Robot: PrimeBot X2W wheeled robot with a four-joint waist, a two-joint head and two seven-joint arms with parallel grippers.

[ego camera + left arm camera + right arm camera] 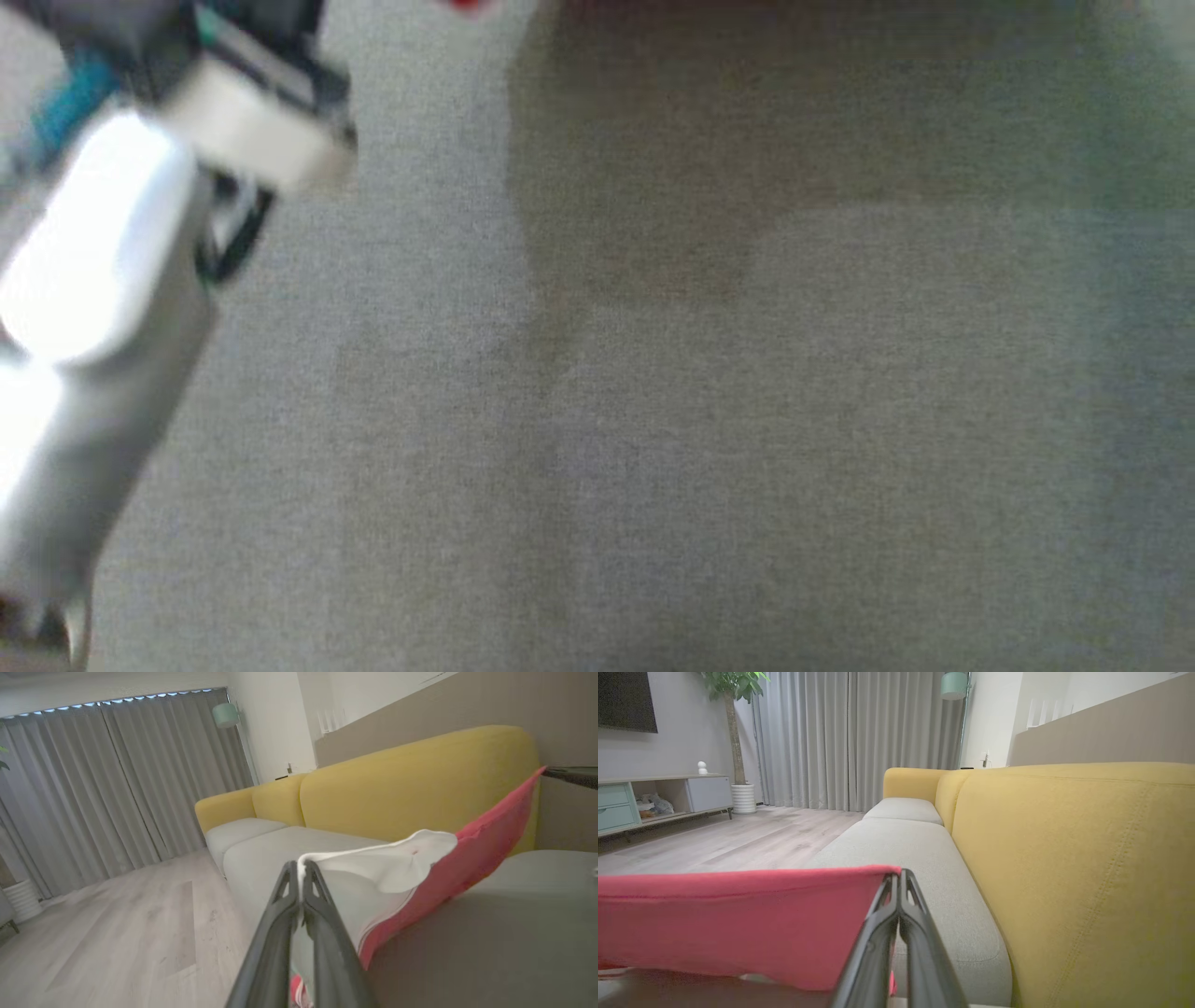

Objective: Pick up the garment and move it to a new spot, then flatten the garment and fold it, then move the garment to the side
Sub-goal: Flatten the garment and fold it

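The garment (476, 854) is red with a white part (397, 865), and it hangs stretched in the air above the grey sofa seat (504, 933). My left gripper (301, 868) is shut on its white corner. The red edge runs up and right to a dark finger (572, 775) of my right gripper at that view's right edge. In the right wrist view, my right gripper (900, 875) is shut on the top corner of the red garment (738, 924), which spreads leftward as a taut sheet. My pale left forearm (103, 252) crosses the upper left of the blurred head view.
A yellow sofa back (1078, 868) runs along the right behind grey seat cushions (901, 849). Beyond lie the wooden floor (121, 933), grey curtains (840, 737), a low TV cabinet (654, 798), a potted plant (738, 742) and a green lamp (225, 715).
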